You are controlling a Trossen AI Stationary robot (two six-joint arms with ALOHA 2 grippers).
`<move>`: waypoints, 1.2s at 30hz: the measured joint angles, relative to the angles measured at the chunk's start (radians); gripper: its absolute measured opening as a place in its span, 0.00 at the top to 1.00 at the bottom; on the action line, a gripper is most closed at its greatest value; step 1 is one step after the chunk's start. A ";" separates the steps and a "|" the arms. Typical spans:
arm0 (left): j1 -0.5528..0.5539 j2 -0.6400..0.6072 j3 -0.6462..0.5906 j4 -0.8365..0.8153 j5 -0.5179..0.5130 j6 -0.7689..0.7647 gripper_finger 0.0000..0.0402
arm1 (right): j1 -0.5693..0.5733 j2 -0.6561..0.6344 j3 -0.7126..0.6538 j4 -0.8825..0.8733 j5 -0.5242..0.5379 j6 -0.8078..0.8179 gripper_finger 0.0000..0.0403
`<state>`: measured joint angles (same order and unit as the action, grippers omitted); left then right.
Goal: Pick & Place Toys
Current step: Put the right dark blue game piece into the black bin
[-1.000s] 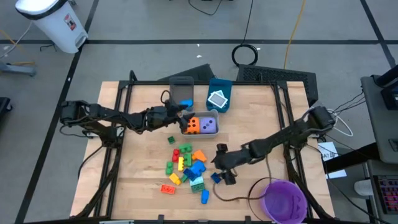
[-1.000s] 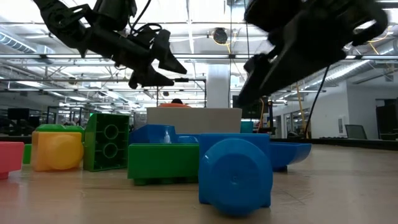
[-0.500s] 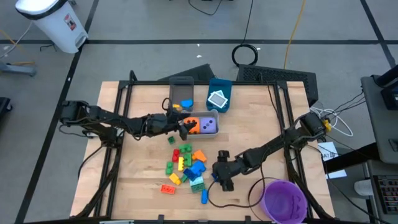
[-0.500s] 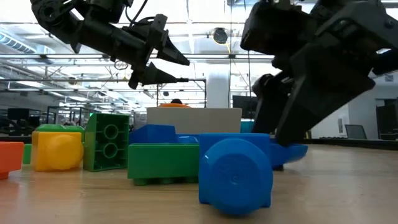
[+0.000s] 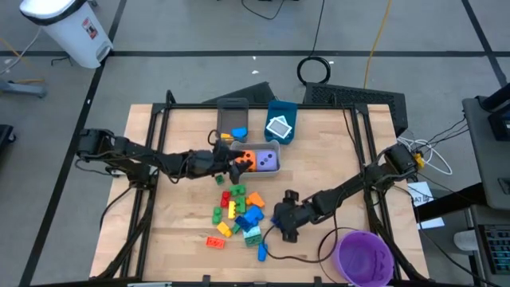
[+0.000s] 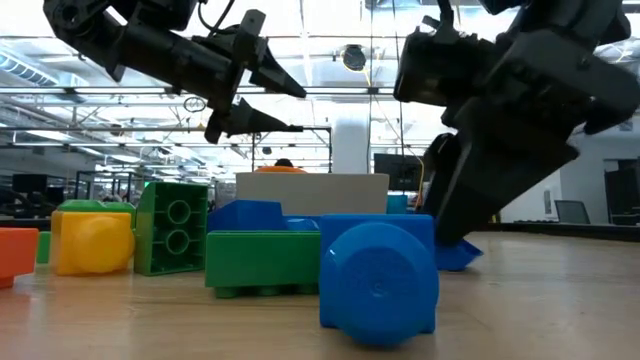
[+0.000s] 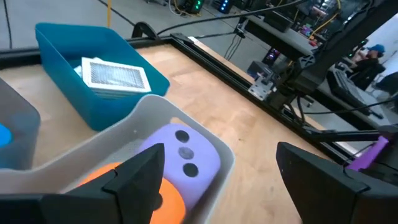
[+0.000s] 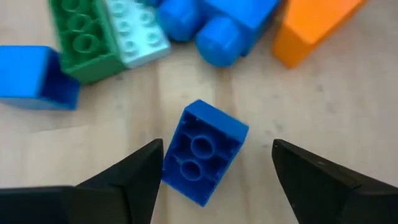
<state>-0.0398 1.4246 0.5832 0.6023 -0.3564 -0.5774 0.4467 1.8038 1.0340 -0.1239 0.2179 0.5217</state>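
Note:
A pile of small red, yellow, green, blue and orange bricks [image 5: 237,214] lies on the wooden table. One blue brick [image 8: 202,152] lies apart at the pile's right, studs down and hollow underside showing. My right gripper [image 8: 217,148] is open low over it, one finger on each side, without touching it. The brick [image 5: 274,229] is half hidden under that gripper [image 5: 281,226] in the high view. My left gripper [image 7: 219,148] is open above the near end of a grey bin [image 7: 155,109], in which a purple die [image 7: 183,155] and an orange die [image 7: 166,202] rest.
A blue bin [image 5: 280,121] with a stack of white-bordered cards [image 7: 115,74] and a second grey bin [image 5: 233,119] stand at the far middle. A round purple bowl [image 5: 364,257] sits at the near right edge. Bare wood lies on both sides of the pile.
My right gripper has come down, rolling as it went, and now straddles the lone blue brick. My left gripper has swung a little toward the near edge along the dice bin and rolled, staying open.

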 joint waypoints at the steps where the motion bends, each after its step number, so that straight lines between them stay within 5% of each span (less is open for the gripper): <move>1: -0.004 0.000 0.000 0.000 0.000 -0.011 0.21 | 0.000 0.000 0.000 -0.007 0.022 0.002 0.33; 9: -0.036 0.000 0.000 0.000 0.000 -0.034 0.20 | 0.011 0.000 0.000 -0.024 0.016 0.068 0.33; 27: -0.040 0.000 0.000 0.001 -0.010 -0.030 0.20 | 0.012 0.030 -0.020 0.111 0.021 -0.082 0.34; 36: -0.040 0.000 0.000 0.005 -0.010 -0.030 0.20 | 0.005 0.018 -0.027 0.113 0.073 -0.062 0.52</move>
<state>-0.0799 1.4246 0.5831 0.6075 -0.3660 -0.6077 0.4521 1.8214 1.0069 -0.0112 0.2913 0.4594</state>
